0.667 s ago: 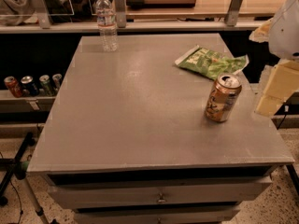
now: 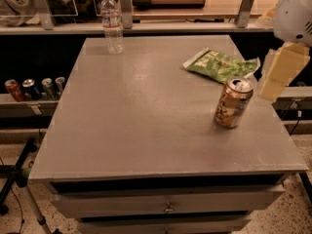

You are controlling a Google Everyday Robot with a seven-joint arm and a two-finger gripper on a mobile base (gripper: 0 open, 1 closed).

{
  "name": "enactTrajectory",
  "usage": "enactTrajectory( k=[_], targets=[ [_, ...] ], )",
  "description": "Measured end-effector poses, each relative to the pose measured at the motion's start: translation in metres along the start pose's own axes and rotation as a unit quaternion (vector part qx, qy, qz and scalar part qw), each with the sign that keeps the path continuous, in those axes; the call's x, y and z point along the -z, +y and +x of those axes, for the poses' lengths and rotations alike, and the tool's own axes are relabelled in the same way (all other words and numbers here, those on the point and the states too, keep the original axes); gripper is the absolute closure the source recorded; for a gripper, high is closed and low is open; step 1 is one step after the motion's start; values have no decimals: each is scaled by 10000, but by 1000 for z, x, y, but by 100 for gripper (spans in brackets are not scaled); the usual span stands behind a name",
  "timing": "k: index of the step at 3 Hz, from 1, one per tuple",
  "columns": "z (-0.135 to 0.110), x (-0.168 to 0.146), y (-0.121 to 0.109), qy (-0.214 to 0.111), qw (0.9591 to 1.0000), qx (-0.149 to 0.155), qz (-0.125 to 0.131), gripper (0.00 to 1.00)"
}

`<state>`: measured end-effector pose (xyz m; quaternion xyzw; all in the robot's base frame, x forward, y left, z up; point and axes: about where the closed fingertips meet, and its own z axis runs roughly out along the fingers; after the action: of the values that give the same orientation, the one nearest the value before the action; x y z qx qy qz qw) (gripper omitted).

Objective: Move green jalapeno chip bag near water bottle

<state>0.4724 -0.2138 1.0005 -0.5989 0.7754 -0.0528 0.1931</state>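
Green jalapeno chip bag (image 2: 220, 65): you are seeing it lying flat and crinkled on the far right part of the grey table (image 2: 146, 130).
Water bottle (image 2: 112, 24): it is standing upright near the table's far left corner, white cap on, well apart from the bag.
Gripper (image 2: 272, 84): it is hanging at the right edge of your view, over the table's right side, slanting down and to the left.
Bag against gripper: the bag's right tip is lying left of the gripper, well below it. They are not touching.
Grip state: it is spread wide open.
Orange-brown can (image 2: 233, 103): it is standing upright just in front of the bag, left of the gripper's lower end.
Low shelf at left: drink cans (image 2: 34, 87) are sitting in a row.
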Motion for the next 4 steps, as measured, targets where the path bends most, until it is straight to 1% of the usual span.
enactTrajectory(
  k=[1, 2, 3, 4],
  targets=[
    [-7, -2, -33, -46, 9995, -250, 173, 0],
    [-10, -9, -66, -161, 9953, -878, 376, 0],
    [-8, -23, -91, -259, 9869, -1520, 467, 0],
    [-4, -49, -112, -342, 9735, -2211, 476, 0]
  ],
)
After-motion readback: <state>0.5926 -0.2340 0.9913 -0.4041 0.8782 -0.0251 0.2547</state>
